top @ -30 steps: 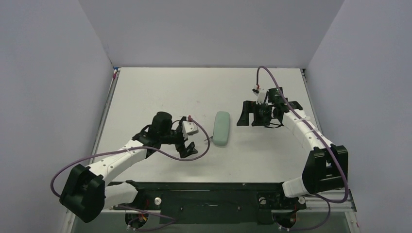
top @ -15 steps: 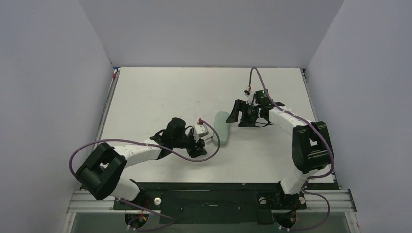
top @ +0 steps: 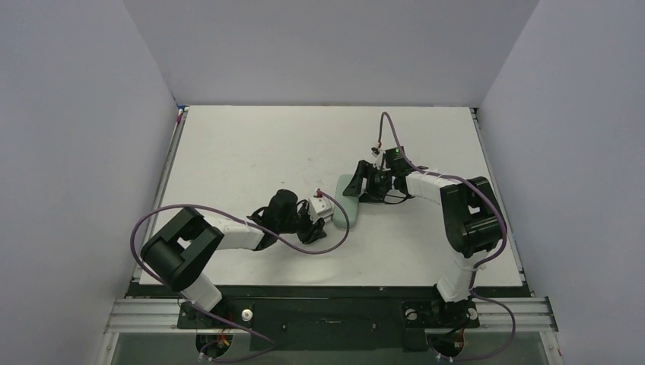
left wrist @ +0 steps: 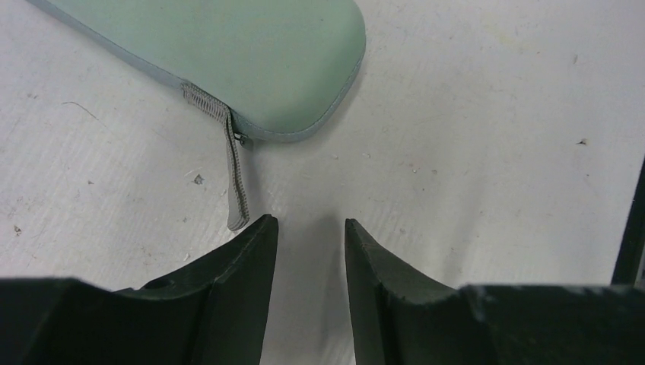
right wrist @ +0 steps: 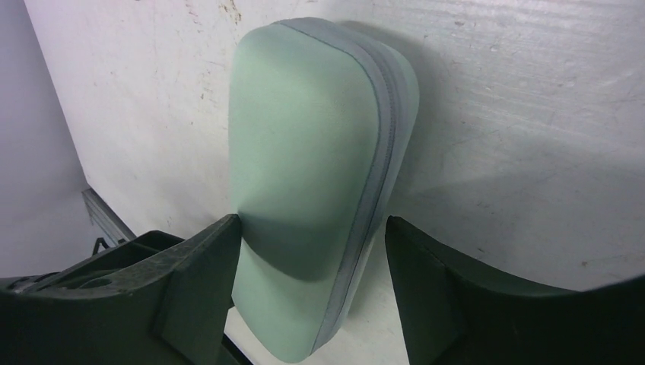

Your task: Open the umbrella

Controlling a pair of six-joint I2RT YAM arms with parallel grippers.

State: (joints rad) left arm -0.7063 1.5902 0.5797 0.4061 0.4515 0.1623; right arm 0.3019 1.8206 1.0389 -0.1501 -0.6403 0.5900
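The umbrella is packed away. Its pale green zipped case (top: pixel 348 201) lies mid-table. In the left wrist view its rounded end (left wrist: pixel 228 61) shows a grey zip strap (left wrist: pixel 237 182) trailing toward me. My left gripper (top: pixel 316 226) sits low at the case's near end; its jaws (left wrist: pixel 310 222) stand a narrow gap apart over bare table, and the strap's tip lies just outside the left finger. My right gripper (top: pixel 357 185) straddles the case's far end (right wrist: pixel 312 167). Its left finger (right wrist: pixel 205 266) touches the case, while the right finger (right wrist: pixel 426 274) stands off it.
The white table (top: pixel 251 152) is walled by grey panels on the left, back and right. Purple cables (top: pixel 341 228) loop from both wrists, the left one arching over the case's near end. A black rail (top: pixel 327 300) runs along the table's near edge.
Both arms have swung in toward the case. The left jaws have narrowed a lot near the zip strap. The right jaws have come over the case's far end and are narrowing.
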